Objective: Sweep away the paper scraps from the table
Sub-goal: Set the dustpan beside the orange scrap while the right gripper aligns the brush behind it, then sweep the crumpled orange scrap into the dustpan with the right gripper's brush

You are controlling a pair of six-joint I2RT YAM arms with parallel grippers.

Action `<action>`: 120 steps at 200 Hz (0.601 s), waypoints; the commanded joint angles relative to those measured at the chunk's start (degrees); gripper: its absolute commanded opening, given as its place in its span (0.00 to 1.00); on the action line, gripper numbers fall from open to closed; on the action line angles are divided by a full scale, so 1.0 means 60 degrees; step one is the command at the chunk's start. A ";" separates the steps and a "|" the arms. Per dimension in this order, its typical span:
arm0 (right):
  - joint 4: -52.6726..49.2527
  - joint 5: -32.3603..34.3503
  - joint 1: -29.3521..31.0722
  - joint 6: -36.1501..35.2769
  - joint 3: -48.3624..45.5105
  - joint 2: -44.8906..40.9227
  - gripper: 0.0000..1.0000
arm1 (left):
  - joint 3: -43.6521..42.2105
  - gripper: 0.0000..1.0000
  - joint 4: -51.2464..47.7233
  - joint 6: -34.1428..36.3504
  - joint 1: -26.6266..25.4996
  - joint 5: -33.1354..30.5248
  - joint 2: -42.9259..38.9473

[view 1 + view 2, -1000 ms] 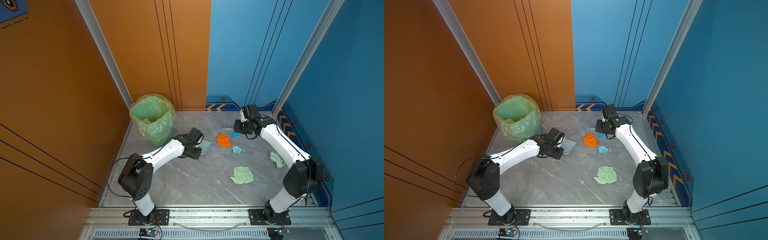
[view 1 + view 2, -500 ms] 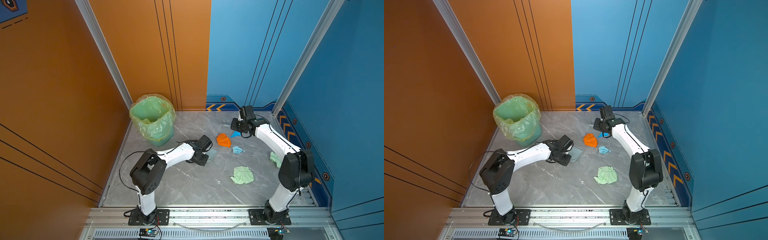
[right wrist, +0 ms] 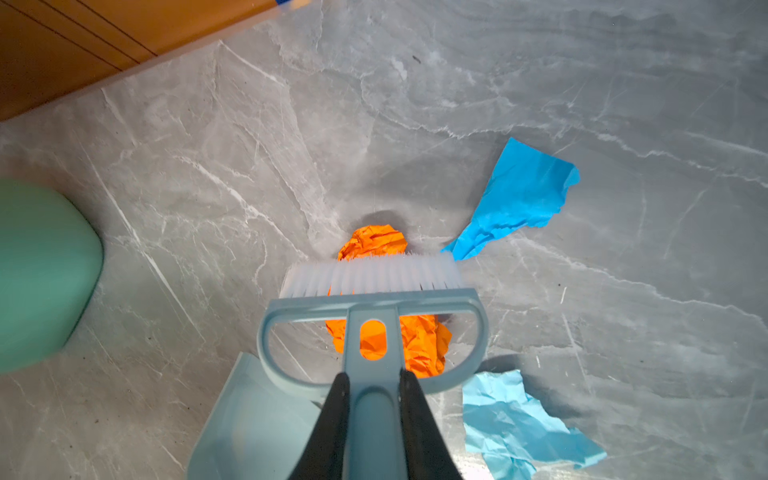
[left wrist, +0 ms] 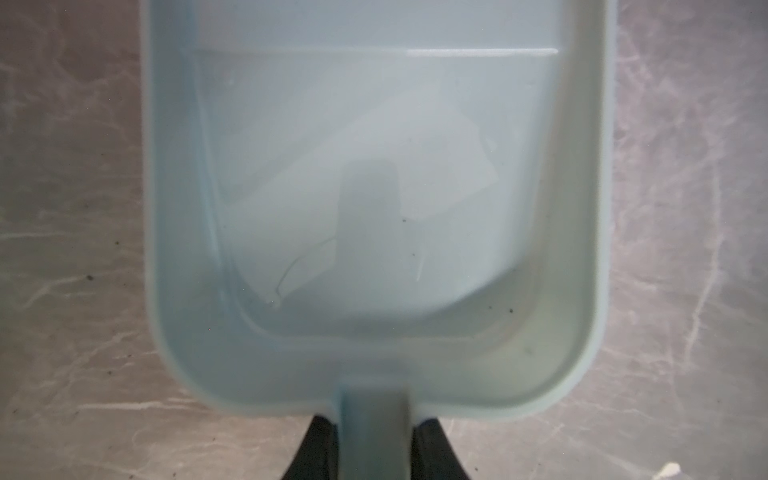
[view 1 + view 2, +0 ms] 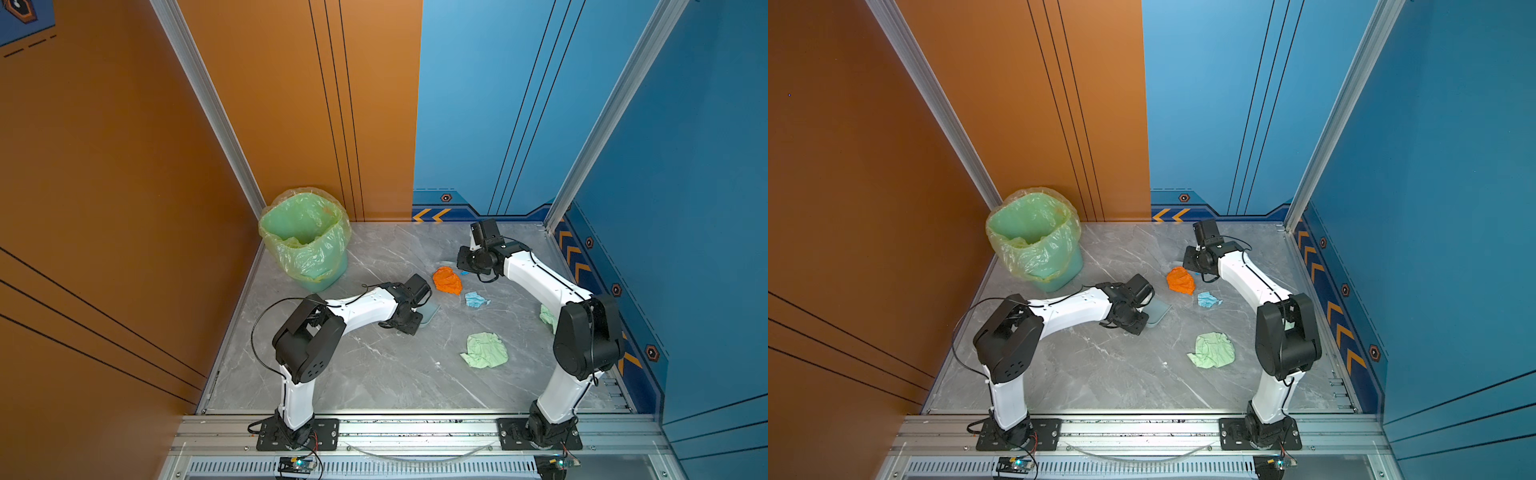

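Left hand (image 4: 374, 440) is clamping the handle of the dustpan (image 4: 374, 124), jaws closed on it. The pan is smooth pale blue-grey plastic, a rounded tray with a raised rim, lying low near the middle of the table (image 5: 374, 374).

Right hand (image 3: 374, 382) is gripping the brush (image 3: 374, 299) by its handle. The brush is the same blue-grey plastic, with a D-shaped frame and stiff white bristles.

The bristles are crossing the orange scrap (image 3: 419, 340), a loosely crumpled sheet right of centre toward the far edge; I cannot tell if they are touching.

Bright blue scrap (image 3: 519, 199), flat with a torn edge, is lying just beside it. Light blue scrap (image 3: 511, 424), creased, is lying near.

Green scrap (image 5: 485, 350), pale and loosely crumpled, is sitting nearer the front edge. Smaller green scrap (image 5: 547, 318) is lying by the right edge, partly hidden by the arm.

Bin (image 5: 305, 237), lined with a wrinkled translucent bag, is standing in the far left corner.

The table is showing grey marble pattern with white veins.
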 commanded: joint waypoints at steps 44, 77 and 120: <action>-0.0894 0.0256 0.0380 -0.0721 -0.0047 0.0418 0.00 | 0.0455 0.00 -0.0327 -0.0111 -0.0249 -0.0076 0.0510; -0.1042 -0.0286 0.0565 -0.0816 -0.0265 0.0412 0.00 | 0.0490 0.00 -0.0318 -0.0137 -0.0264 -0.0088 0.0552; -0.1437 -0.1711 0.0819 -0.0825 -0.0507 0.0277 0.00 | 0.0528 0.00 -0.0326 -0.0127 -0.0265 -0.0075 0.0580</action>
